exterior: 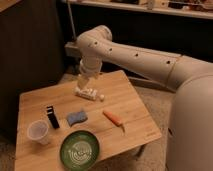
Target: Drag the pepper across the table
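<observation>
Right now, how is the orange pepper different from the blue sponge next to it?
The pepper is orange, slim and tapered; the blue sponge is blue and squarish. The pepper lies slanted, to the right of the sponge in the view. Both lie flat on the table, apart from each other and from the gripper, which hangs at the far side by the white bottle.

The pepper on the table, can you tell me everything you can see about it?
The pepper is small, slim and orange, tapered like a carrot, with a paler thin end pointing toward the front edge. It lies flat and slanted on the wooden table, near the blue sponge but apart from it, touching only the tabletop. The gripper hangs far from it, over the table's back part.
</observation>
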Motion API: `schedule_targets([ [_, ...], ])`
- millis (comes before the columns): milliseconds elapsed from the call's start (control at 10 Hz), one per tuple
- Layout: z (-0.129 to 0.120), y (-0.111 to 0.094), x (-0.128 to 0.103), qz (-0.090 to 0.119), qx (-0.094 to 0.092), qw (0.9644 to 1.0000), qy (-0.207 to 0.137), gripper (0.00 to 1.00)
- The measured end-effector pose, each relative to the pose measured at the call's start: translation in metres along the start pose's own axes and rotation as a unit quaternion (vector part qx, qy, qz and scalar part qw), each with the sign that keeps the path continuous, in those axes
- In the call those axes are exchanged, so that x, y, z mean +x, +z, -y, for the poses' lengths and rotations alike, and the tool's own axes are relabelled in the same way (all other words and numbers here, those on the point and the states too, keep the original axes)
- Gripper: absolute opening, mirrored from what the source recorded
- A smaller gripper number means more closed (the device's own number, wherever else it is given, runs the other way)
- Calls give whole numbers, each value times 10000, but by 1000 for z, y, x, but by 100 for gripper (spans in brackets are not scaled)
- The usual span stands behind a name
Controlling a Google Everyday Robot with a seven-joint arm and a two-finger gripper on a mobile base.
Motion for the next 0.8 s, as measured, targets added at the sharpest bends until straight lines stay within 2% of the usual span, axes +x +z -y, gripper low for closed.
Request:
schedule_targets([
  [200, 13, 20, 24, -226, 46, 9996, 146, 65],
  [400, 36, 32, 69, -355, 88, 9988, 327, 65],
  [600, 54, 36, 106, -371, 85, 9982, 464, 65],
  [800, 65, 49, 139, -373, -35, 9974, 623, 65],
])
